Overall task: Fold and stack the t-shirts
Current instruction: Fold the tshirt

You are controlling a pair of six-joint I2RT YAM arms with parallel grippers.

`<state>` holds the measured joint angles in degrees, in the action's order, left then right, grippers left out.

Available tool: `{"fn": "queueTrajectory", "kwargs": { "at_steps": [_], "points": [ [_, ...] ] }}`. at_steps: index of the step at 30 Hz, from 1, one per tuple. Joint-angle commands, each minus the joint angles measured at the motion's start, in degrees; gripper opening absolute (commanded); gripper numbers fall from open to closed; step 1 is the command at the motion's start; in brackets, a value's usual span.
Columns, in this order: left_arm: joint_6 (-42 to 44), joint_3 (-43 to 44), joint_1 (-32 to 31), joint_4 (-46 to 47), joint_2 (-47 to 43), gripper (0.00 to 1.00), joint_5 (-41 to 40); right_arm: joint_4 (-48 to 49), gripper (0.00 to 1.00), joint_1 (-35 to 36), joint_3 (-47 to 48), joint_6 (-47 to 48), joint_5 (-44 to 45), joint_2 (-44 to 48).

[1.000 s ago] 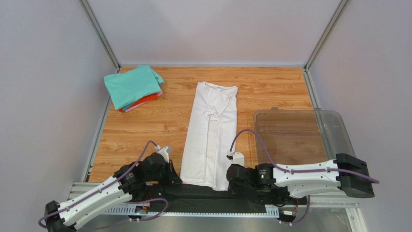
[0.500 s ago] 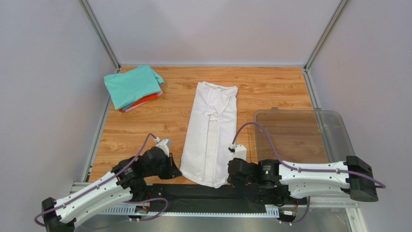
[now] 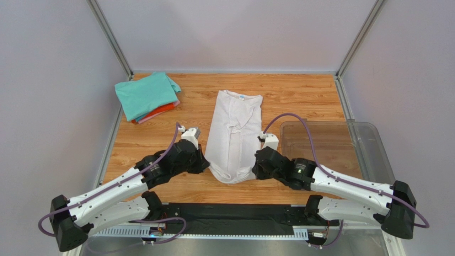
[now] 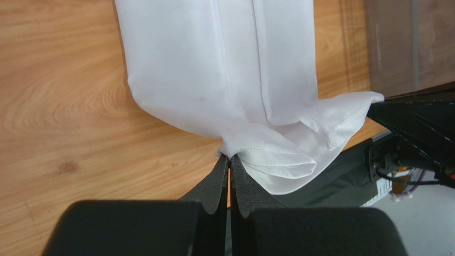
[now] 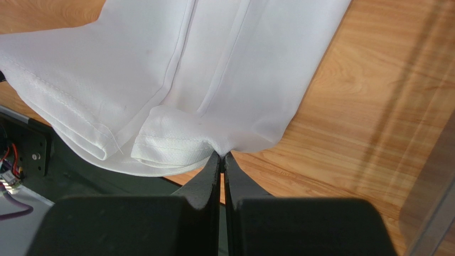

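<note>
**White tee mid-fold, four shirts already stacked**

The white t-shirt (image 3: 235,133) lies in the middle of the wooden table (image 3: 160,146) as a narrow strip. Its sides are turned in, and its collar with the small blue label points to 12 o'clock. The hem end at 6 o'clock is raised off the wood and sags in a curl between the two arms.

The left gripper (image 4: 229,158) is pinched tight on the hem's left corner. The right gripper (image 5: 221,155) is pinched tight on the right corner, with cloth bunched at both sets of fingertips.

At 10 o'clock a folded pile holds the teal t-shirt (image 3: 145,95) on top. The orange-red t-shirt (image 3: 164,110) and slivers of the blue and pink t-shirts (image 3: 156,118) show underneath. The clear plastic bin (image 3: 368,141) at 4 o'clock looks to hold no shirts.

The lengthwise folds on the white tee look finished, and the crosswise fold appears to be the step in hand. What seems left is to lay the hem over toward the collar, perhaps halve the shirt once more, and set it on the pile at 10 o'clock. No other loose shirts are in view, so this one is likely the last.
</note>
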<state>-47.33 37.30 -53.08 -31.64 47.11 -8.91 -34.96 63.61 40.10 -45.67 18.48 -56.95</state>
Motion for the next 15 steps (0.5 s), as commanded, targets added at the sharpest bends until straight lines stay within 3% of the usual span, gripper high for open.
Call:
{"fn": "queueTrajectory", "kwargs": {
  "at_steps": [1,15],
  "points": [
    [4.2,4.6,2.4,5.1,3.4,0.0,-3.8,0.2,0.0,-3.7,4.2,5.1,1.6,0.3],
    [10.2,18.7,14.8,11.0,22.1,0.0,5.3,6.8,0.0,-20.4,10.5,15.1,-6.6,-5.1]
  ]
}}
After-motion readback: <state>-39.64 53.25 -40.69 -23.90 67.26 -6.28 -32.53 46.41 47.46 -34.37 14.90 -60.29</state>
